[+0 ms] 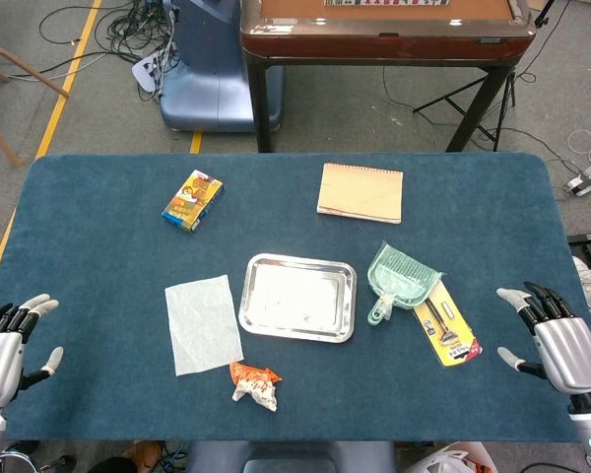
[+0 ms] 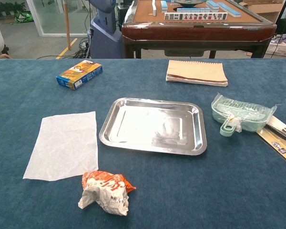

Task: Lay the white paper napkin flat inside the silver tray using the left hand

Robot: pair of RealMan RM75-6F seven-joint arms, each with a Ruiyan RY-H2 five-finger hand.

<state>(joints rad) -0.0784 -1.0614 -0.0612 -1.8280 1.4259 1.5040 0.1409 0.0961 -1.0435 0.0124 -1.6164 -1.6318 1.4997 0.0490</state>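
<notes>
The white paper napkin (image 1: 203, 323) (image 2: 63, 144) lies flat on the blue tablecloth, just left of the silver tray (image 1: 297, 297) (image 2: 155, 125), which holds nothing. My left hand (image 1: 8, 343) hovers over the table's near-left edge, fingers apart, well left of the napkin and holding nothing. My right hand (image 1: 555, 338) hovers over the near-right edge, fingers spread, nothing in it. Neither hand shows in the chest view.
A crumpled orange-and-white wrapper (image 1: 253, 382) (image 2: 106, 191) lies just in front of the napkin. A small blue box (image 1: 193, 199) (image 2: 79, 74) is at the back left, a tan notebook (image 1: 361, 192) (image 2: 197, 72) behind the tray. A green dustpan (image 1: 400, 279) (image 2: 239, 115) and yellow packaged tool (image 1: 446, 330) lie right of the tray.
</notes>
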